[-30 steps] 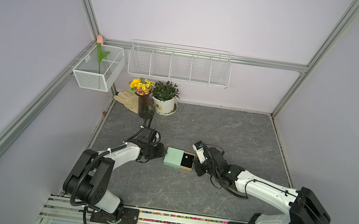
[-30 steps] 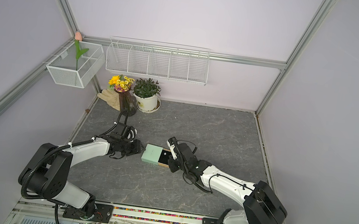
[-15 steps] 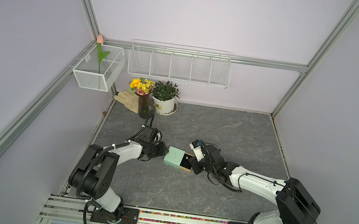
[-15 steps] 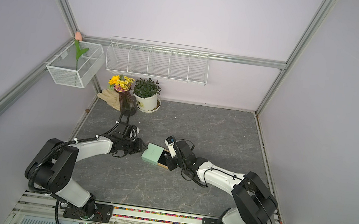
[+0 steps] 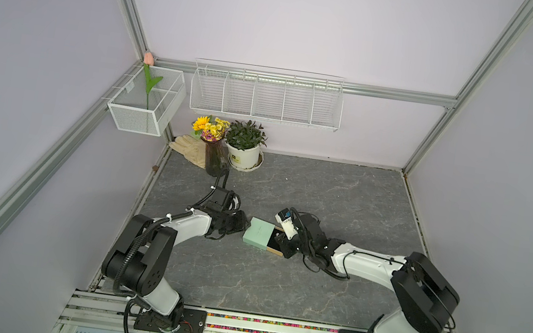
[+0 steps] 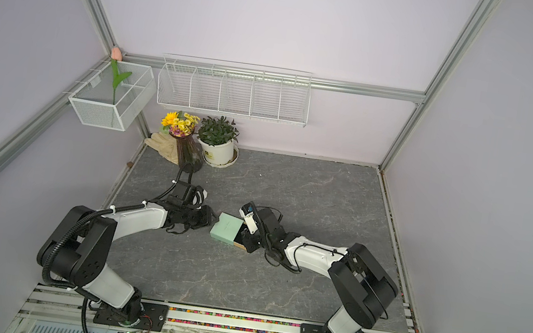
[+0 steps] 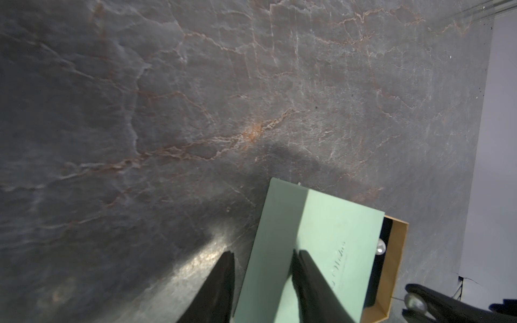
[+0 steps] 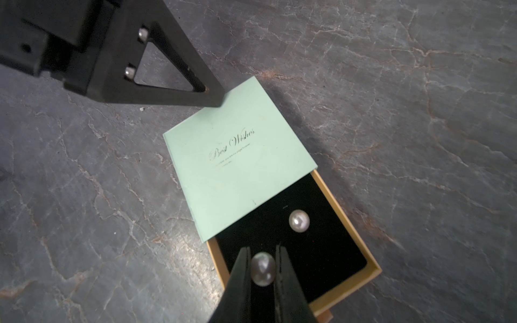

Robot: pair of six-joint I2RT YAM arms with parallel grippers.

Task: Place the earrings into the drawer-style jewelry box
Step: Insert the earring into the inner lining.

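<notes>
right pincer (image 8: 262, 250) was pinching one earring (image 8: 262, 269) across its middle | looked tiny, slick, probably rolls easy | left pincer (image 7: 262, 253) clamped the light cardboard jewelry box (image 8: 237, 167) by its sleeve edge

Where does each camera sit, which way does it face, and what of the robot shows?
Top views: high above the bases, facing down toward the back wall; left arm and right arm, box between.
Left wrist: on left arm, looking along left claw gripping the box; right claw shows.
Right wrist: on right arm, looking past right claw, shut on an earring, into the tray; left claw shows.
Shared: both wrist views show the other earring in the tray.
</notes>
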